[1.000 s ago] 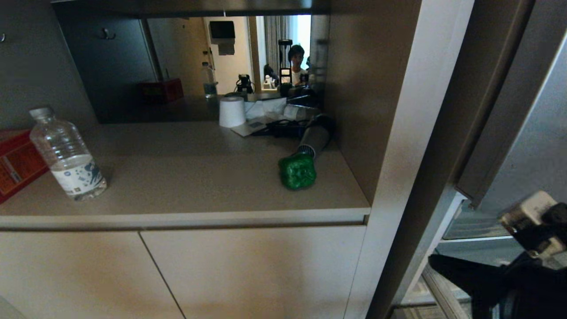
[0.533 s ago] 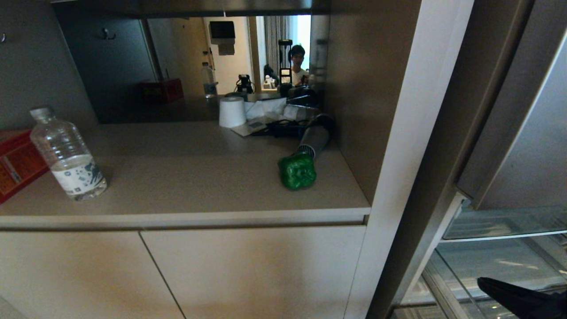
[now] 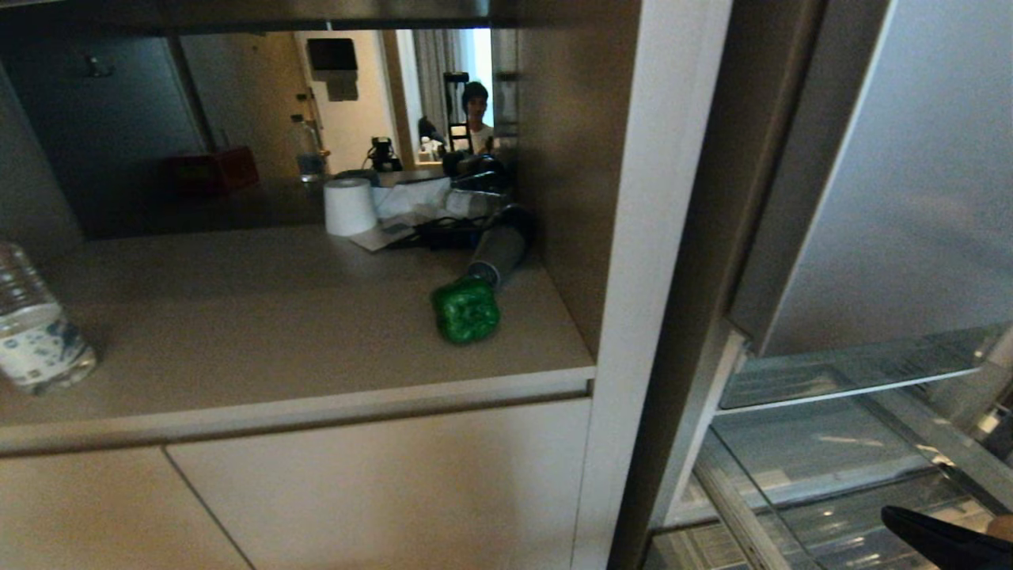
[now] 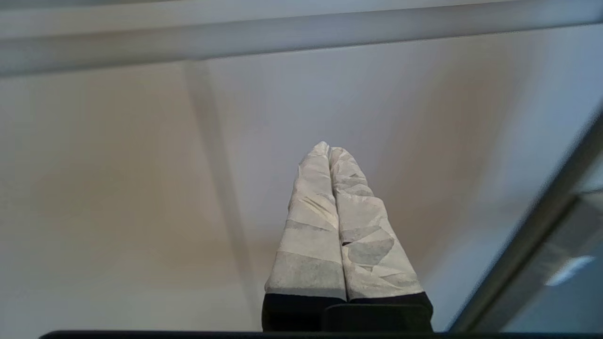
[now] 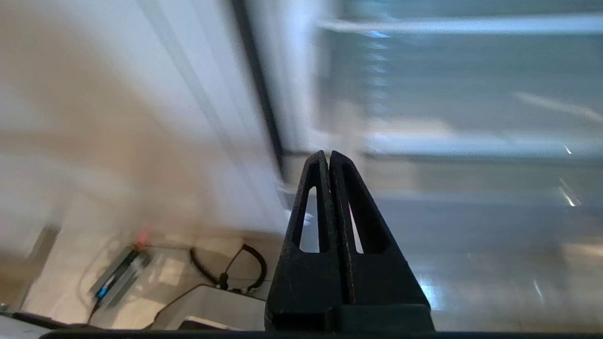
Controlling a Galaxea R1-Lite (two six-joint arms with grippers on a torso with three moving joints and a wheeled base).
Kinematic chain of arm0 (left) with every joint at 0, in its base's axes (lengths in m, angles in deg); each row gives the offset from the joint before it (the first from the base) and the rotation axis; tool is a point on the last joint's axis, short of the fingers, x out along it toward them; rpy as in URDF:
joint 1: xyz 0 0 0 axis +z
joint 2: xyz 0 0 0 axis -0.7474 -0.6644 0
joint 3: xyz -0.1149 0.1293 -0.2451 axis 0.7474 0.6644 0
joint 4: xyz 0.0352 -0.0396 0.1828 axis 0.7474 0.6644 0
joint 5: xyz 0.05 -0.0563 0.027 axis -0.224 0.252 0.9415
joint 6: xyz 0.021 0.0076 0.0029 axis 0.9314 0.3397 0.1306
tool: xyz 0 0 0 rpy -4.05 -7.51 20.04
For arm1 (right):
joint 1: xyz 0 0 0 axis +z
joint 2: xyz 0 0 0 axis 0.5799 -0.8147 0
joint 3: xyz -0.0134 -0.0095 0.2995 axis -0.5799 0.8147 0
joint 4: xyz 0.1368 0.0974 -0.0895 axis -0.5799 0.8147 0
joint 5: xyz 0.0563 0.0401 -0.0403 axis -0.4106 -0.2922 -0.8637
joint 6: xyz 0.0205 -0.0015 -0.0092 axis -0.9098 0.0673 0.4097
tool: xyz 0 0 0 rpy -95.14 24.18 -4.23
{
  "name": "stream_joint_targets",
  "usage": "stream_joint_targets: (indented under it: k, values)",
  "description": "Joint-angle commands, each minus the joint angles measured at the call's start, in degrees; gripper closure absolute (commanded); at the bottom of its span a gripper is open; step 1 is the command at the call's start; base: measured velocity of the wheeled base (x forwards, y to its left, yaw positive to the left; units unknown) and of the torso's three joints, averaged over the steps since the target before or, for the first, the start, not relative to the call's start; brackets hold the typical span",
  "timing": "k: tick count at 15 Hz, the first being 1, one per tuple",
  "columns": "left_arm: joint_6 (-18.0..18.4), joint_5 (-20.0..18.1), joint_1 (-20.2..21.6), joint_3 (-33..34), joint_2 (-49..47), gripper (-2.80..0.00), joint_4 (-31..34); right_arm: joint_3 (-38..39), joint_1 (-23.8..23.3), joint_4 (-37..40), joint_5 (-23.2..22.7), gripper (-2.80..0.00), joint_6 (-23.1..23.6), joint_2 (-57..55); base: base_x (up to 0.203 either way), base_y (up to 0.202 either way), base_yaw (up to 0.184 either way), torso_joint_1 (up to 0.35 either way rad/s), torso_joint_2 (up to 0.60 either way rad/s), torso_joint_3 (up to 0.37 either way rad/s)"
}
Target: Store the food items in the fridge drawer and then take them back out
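The right gripper (image 5: 329, 157) is seen pressed shut with nothing between its black fingers, low beside the open fridge (image 3: 870, 198); in the head view only a dark tip of that arm is caught at the bottom right corner. Glass shelves (image 3: 831, 380) and clear plastic are seen before it, but a drawer cannot be picked out with certainty among them. The left gripper (image 4: 330, 150) is also closed and empty, its taped fingers held together before a pale cabinet door (image 4: 118, 188).

Further out, the pepper (image 3: 465, 310) is found lying on the counter (image 3: 277, 332), near the counter's right end and just in front of a grey tube-like object (image 3: 498, 249). A paper roll (image 3: 350, 206) stands behind, and a water bottle (image 3: 36, 332) is cut off at the left edge. A person (image 3: 475, 107) is shown in the mirror at the back. A bit of the potato-like item is seen at the right edge of the head view, behind the dark fingertip.

As a judgement, the pepper is out of the fridge with neither gripper holding it, so either its storing is yet to be done or its return is finished; which one cannot be told.
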Motion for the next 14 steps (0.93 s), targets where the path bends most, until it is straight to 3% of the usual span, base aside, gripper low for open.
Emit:
stream_joint_targets:
  k: [1,10,14]
  values:
    - [0.0,0.0,0.0,0.6,-0.1,0.0,0.0,0.2,-0.1,-0.1,0.1,0.0,-0.1,0.0,-0.005,0.007,-0.179,0.002,0.0,0.007]
    - [0.0,0.0,0.0,0.6,-0.1,0.0,0.0,0.6,-2.8,-0.1,0.0,0.0,0.0,-0.6,0.0,0.007,-0.174,0.002,0.0,0.002]
    - [0.0,0.0,0.0,0.6,-0.1,0.0,0.0,-2.2,-7.5,-0.1,0.1,0.0,0.2,-7.1,0.001,0.005,-0.138,0.003,0.0,0.002]
